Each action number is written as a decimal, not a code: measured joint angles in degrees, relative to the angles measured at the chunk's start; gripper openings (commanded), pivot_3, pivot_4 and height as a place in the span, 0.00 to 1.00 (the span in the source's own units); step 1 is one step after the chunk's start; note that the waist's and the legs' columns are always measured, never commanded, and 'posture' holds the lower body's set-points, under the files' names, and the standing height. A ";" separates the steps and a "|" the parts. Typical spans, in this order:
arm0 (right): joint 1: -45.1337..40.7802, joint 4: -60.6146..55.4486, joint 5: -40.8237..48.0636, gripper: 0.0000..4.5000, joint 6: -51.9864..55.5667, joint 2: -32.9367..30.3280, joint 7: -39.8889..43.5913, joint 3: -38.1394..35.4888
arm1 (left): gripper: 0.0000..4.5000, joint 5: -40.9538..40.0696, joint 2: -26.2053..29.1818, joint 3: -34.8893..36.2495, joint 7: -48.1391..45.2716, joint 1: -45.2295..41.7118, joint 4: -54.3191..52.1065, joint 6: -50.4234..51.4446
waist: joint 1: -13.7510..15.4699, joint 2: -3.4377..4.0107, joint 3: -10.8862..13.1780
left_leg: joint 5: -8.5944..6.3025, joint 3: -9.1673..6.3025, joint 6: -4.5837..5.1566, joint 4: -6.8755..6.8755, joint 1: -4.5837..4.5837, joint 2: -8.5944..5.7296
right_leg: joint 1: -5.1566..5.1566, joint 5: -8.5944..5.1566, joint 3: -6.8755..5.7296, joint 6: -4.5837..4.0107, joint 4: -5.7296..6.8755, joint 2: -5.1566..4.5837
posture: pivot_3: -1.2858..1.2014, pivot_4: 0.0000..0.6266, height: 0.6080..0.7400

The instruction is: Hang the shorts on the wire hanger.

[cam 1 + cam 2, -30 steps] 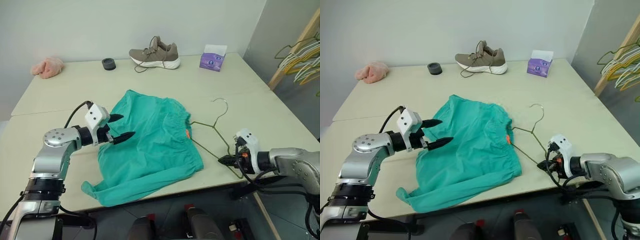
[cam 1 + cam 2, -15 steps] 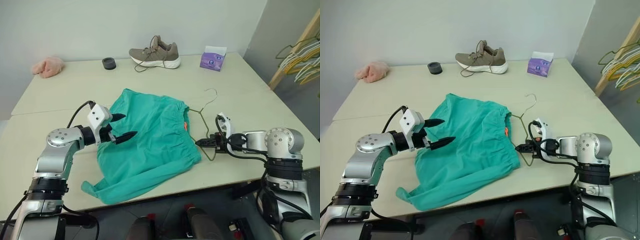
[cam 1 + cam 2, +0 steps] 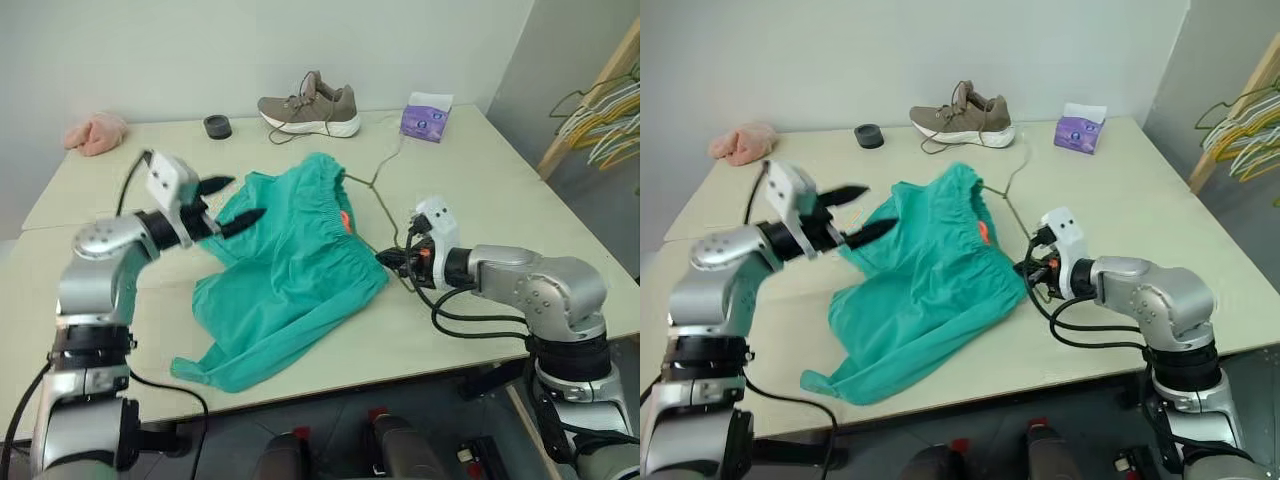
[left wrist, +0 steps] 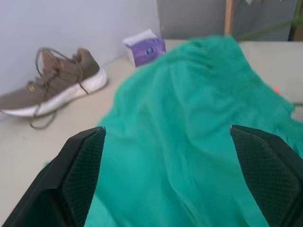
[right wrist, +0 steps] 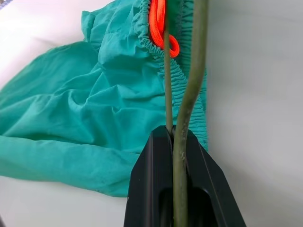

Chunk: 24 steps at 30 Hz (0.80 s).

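The teal shorts [image 3: 290,262] lie crumpled on the table [image 3: 470,190], their gathered waistband [image 3: 322,165] lifted into a peak. The thin wire hanger [image 3: 380,212] stands tilted up. One of its arms runs into the waistband beside the orange tag [image 5: 163,23], and its hook points toward the tissue box. My right gripper [image 3: 388,258] is shut on the hanger's lower wire at the right edge of the shorts; the right wrist view shows the wire [image 5: 189,85] clamped between the fingers [image 5: 156,156]. My left gripper [image 3: 245,197] hovers open above the left side of the shorts, holding nothing.
A brown shoe [image 3: 310,105], a purple tissue box [image 3: 425,115], a small black round thing [image 3: 217,126] and a pink fluffy cloth [image 3: 95,133] sit along the table's far edge. A wooden rack with bunched hangers [image 3: 600,110] stands off to the right.
My right gripper has carried the hanger left and up, and the wire has gone into the waistband and raised it. My left gripper has risen, still open.
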 measured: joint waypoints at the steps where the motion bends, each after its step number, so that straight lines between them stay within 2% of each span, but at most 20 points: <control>1: -0.01 0.04 -1.23 0.00 -1.79 -0.49 0.27 0.97 | 0.99 -0.20 0.20 0.30 -0.11 -1.28 1.09 0.01 | -0.11 0.00 0.00 | 0.00 0.00 0.00 0.00 0.00 0.00 | 0.00 0.00 0.00 0.00 0.00 0.00 | 0.45 0.15 1.00; 6: -0.12 0.23 -6.28 0.00 -8.74 -3.18 3.33 6.80 | 0.99 0.44 4.05 -1.38 -6.71 -4.13 3.11 -1.72 | -0.87 0.00 0.00 | 0.00 0.01 -0.01 -0.02 -0.02 0.00 | -0.05 0.00 0.02 -0.01 0.00 0.00 | 0.46 0.14 1.00; 9: -0.11 -0.12 -8.83 0.00 -12.24 -5.15 5.78 9.47 | 0.99 4.12 6.89 -5.80 -12.78 -5.30 4.48 -7.13 | -1.03 0.00 -0.01 | 0.00 0.00 -0.01 -0.02 -0.02 -0.02 | -0.05 0.00 0.01 -0.01 0.01 0.00 | 0.46 0.13 1.00; 17: -0.11 -1.22 -16.08 0.00 -21.72 -9.27 12.18 16.08 | 0.99 11.09 6.52 -13.00 -21.10 -11.76 12.88 -19.67 | -1.00 -0.02 -0.02 | 0.00 0.05 -0.01 0.01 -0.04 -0.05 | -0.06 0.00 0.03 -0.01 0.01 0.07 | 0.45 0.13 1.00; 24: -0.13 -1.22 -21.02 0.00 -27.27 -10.14 15.54 17.81 | 0.99 12.94 6.05 -16.12 -26.82 -12.19 15.01 -21.87 | -1.28 -0.02 -0.04 | 0.00 0.07 -0.01 0.02 -0.10 -0.03 | -0.17 0.00 0.08 -0.01 0.05 0.07 | 0.45 0.12 1.00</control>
